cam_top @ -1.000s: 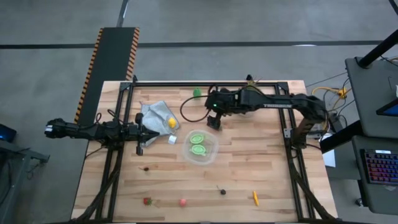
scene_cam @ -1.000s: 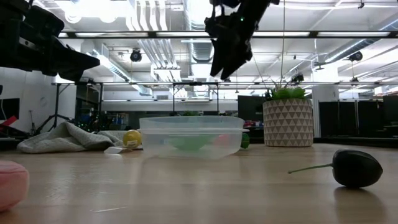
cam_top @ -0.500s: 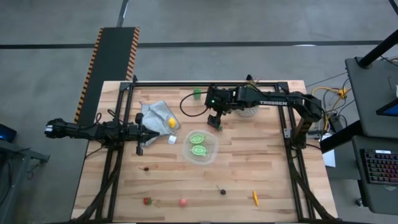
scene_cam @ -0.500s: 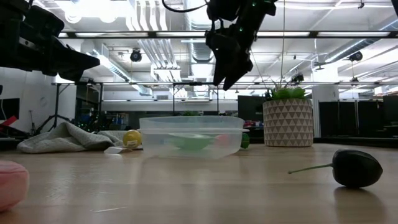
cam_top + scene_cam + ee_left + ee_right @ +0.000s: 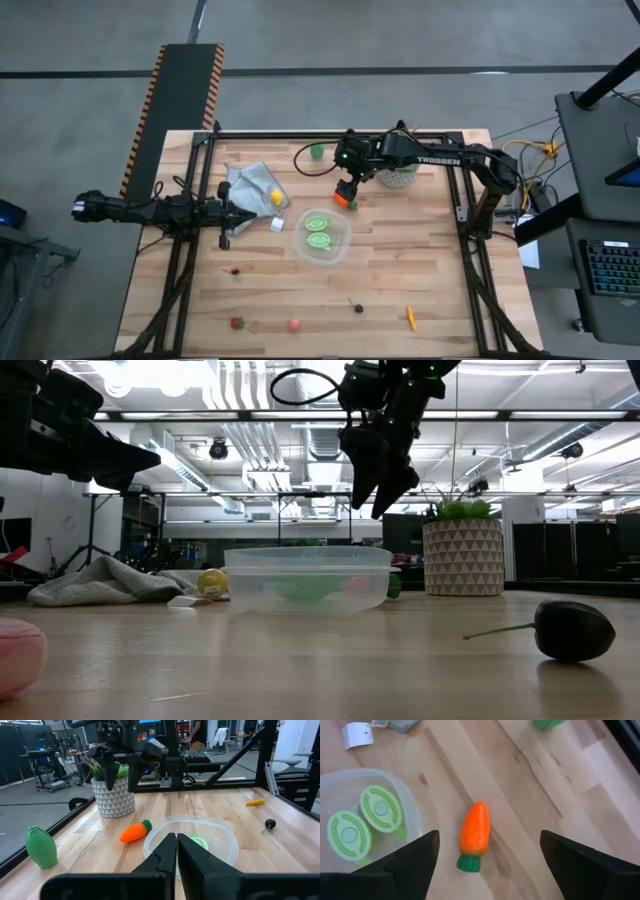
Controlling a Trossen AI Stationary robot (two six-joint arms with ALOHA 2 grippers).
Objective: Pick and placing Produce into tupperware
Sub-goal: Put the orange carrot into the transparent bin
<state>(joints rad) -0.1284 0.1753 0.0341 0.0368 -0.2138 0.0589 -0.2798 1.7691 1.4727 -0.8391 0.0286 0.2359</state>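
Right end effector (image 5: 485,865), fingers wide, has shifted over the carrot (image 5: 474,834), seemingly above it, near the tupperware (image 5: 335,785).

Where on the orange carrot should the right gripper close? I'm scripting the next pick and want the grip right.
Probably across the thick orange body of the carrot, coming straight down from above, where the open right gripper already hangs over it. The carrot lies flat on the table beside the tupperware, not touching it; its tapered tip and green stub give less hold.
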